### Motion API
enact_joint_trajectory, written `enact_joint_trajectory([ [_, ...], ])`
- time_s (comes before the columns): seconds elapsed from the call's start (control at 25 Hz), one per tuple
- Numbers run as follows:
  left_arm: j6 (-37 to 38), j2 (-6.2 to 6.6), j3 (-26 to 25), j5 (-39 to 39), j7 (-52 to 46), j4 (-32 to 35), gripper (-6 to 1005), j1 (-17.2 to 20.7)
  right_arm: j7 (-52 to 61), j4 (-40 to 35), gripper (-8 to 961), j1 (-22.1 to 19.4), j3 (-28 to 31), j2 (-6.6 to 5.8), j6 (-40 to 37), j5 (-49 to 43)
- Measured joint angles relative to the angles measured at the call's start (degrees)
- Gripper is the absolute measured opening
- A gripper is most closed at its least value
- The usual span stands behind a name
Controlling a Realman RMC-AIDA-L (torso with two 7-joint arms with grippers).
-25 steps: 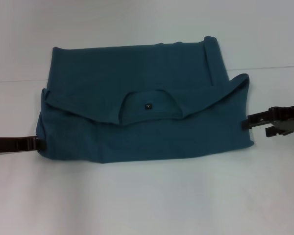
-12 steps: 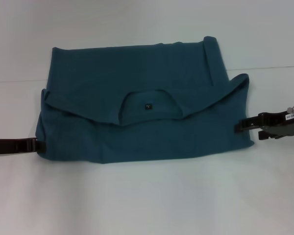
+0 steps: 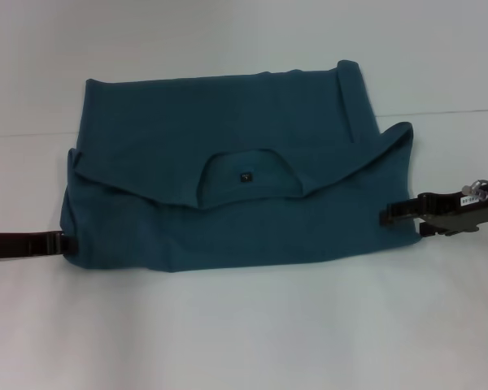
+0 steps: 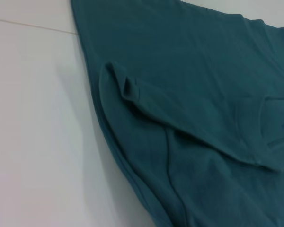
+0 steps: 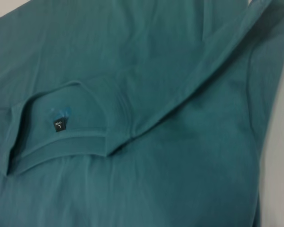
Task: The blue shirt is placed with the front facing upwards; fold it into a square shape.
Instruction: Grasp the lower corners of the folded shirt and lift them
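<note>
The blue shirt [image 3: 228,154] lies folded across the white table [image 3: 244,325], with its near half doubled over. The round neck and small dark label [image 3: 246,176] face up at its middle. The chest print is hidden. My left gripper [image 3: 61,241] lies low at the shirt's near left corner, its tip touching the cloth edge. My right gripper [image 3: 388,216] reaches in from the right, its tip over the shirt's near right edge. The left wrist view shows the shirt's [image 4: 189,94] folded left side. The right wrist view shows the neck and label [image 5: 59,125].
A faint seam line [image 3: 24,134] crosses the table behind the shirt's left side. White tabletop surrounds the shirt on all sides.
My right gripper has moved left, from just off the shirt's right edge to over it. The left gripper and the shirt have not moved.
</note>
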Motion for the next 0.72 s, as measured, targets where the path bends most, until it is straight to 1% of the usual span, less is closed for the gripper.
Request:
enact_joint_trajectory([
  [0.28, 0.11, -0.04, 0.00, -0.04, 0.01, 0.00, 35, -0.07, -0.03, 0.39, 910, -0.07, -0.04, 0.79, 1.75, -0.11],
  [0.56, 0.15, -0.10, 0.00, -0.15, 0.07, 0.00, 35, -0.22, 0.35, 1.70, 886, 0.10, -0.04, 1.18, 3.19, -0.07],
  [0.72, 0.15, -0.09, 0.00, -0.26, 0.09, 0.00, 35, -0.30, -0.21, 1.86, 872, 0.07, -0.05, 1.66, 3.45, 0.07],
])
